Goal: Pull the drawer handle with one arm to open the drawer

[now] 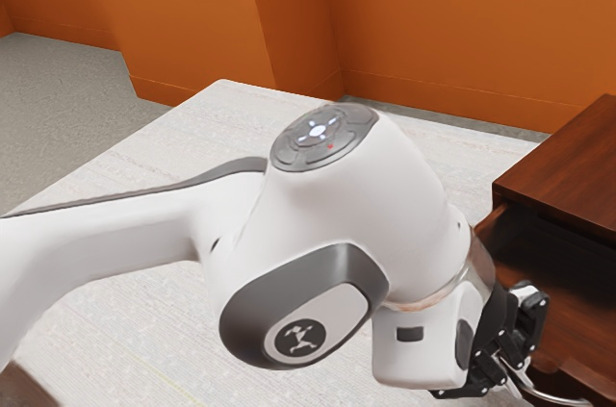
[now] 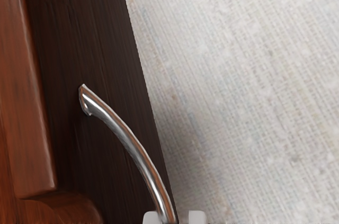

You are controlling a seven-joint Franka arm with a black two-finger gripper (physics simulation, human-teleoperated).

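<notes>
- One silver handle point(image 2: 127, 139) is seen arching off the dark drawer front point(image 2: 79, 49).
- The pincer point(image 1: 515, 380) is held at the handle; its grip cannot be told.
- The cabinet point(image 1: 568, 166) is set at the counter's point(image 1: 192, 138) edge, on the exterior view's right.

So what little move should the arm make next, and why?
Probably a short, straight pull away from the cabinet. The gripper is right at the silver handle on the dark drawer front, and the drawer looks already partly out, so pulling seems the step that remains.
</notes>
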